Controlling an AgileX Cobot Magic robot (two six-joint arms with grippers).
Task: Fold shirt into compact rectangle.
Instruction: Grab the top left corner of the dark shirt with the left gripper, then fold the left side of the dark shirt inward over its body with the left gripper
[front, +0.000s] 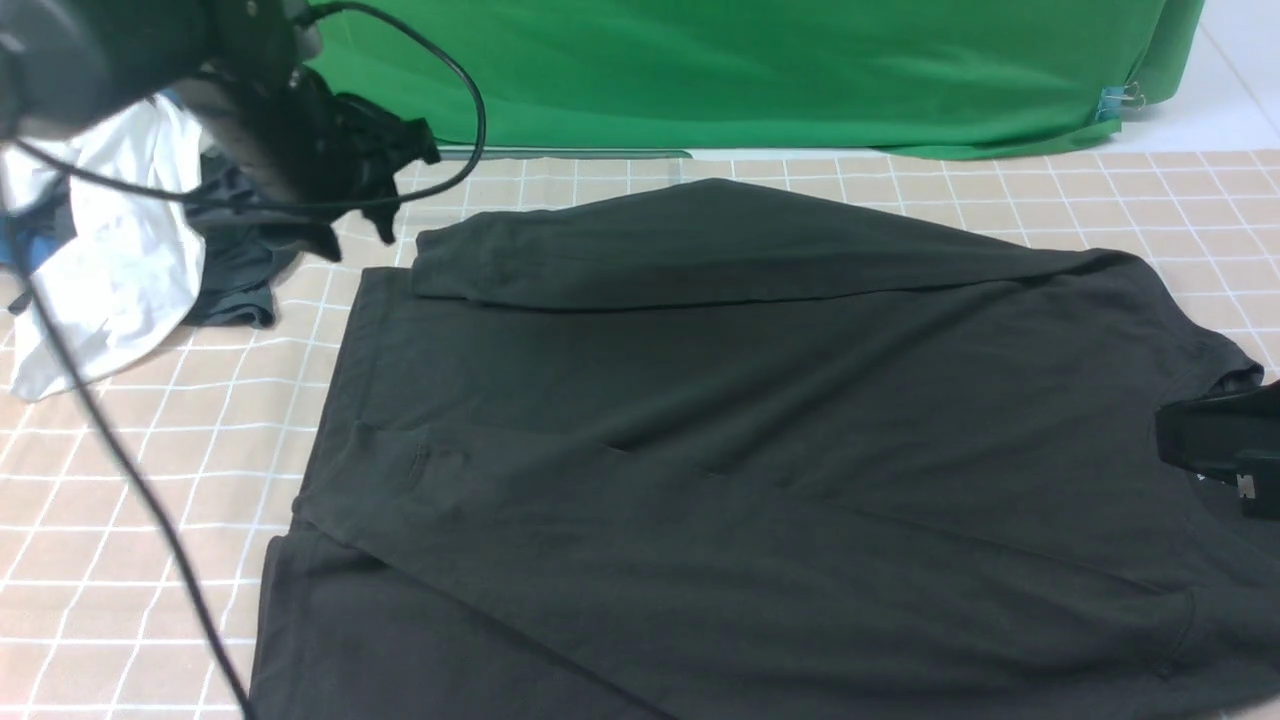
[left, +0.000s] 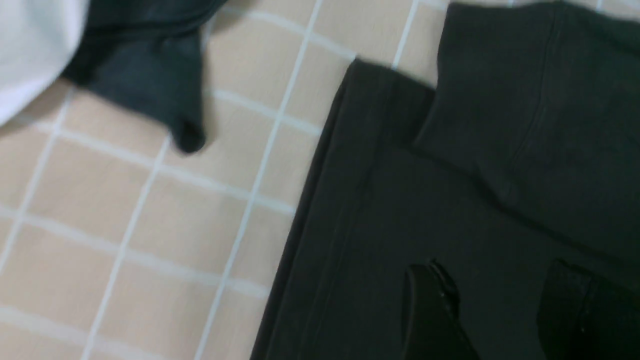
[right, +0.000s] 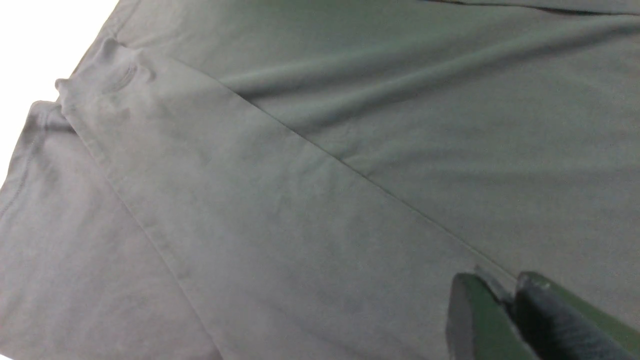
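The left pincer (left: 497, 274) hangs over the far left corner of the cloth with its two black fingers (left: 431, 295) well apart and nothing between them, so it is open and empty. Directly under it lies the hem corner of the large black long-sleeved cotton shirt (front: 700, 400), where the cuff of one sleeve (front: 690, 250) ends. The right pincer (right: 495, 282) is at the other end, near the collar, well above the fabric. Its two fingers are almost together, and nothing is pinched between them. The shirt is spread flat over most of the table, hem to the left and neck to the right. It looks soft and matte, with a few long shallow wrinkles. Both of its sleeves are folded across the body, and the second one (front: 700, 540) runs slanted on the near side. Under it is one beige table covering (front: 120, 480) with a grid of thin white lines. At the far left are one crumpled white garment (front: 120, 260) and one smaller dark grey garment (front: 235, 290), touching each other and apart from the shirt. One smooth green cloth backdrop (front: 750, 70) hangs behind, and one black cable (front: 470, 110) curves from the left arm.
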